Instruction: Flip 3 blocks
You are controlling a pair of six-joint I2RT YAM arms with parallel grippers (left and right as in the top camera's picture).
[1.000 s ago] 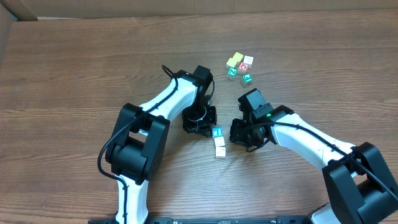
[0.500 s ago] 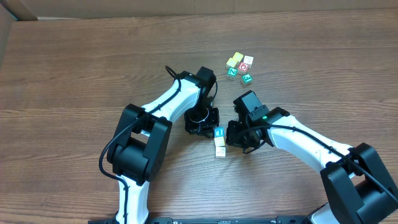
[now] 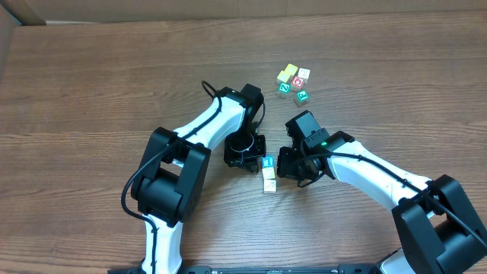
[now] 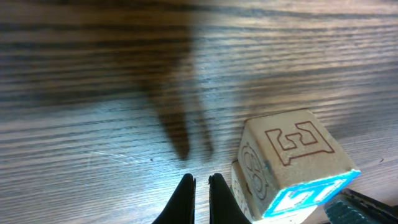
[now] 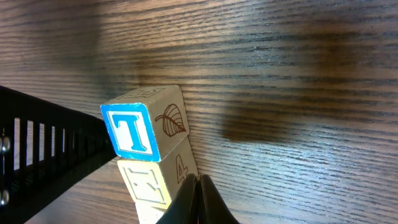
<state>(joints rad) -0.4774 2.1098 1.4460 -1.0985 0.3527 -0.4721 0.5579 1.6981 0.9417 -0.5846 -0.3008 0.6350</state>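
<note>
Left tool [image 3: 245,156] sits low over the desk [image 3: 91,91], just left of the block row. Its jaws are pinched together with nothing between them; the wrist view shows the tips [image 4: 201,183] meeting over bare wood, just beside a block.

The three blocks lie mid-desk in a short line: blue block [image 3: 267,161] at the far end, pale yellow block [image 3: 268,173] against it, cream-white block [image 3: 269,185] nearest. None looks gripped.

Right tool [image 3: 297,166] is just right of the row, also clamped on nothing, tips [image 5: 199,193] close to the pale yellow block.

Spare cubes [image 3: 293,82] are further back, well apart.

Risks:
- Closed tips pushing a block would likely slide it, not flip it.
- The blocks touch, so grabbing one may drag or tip its neighbour.
- The tools flank the same row, so if both go in together they could knock each other.
</note>
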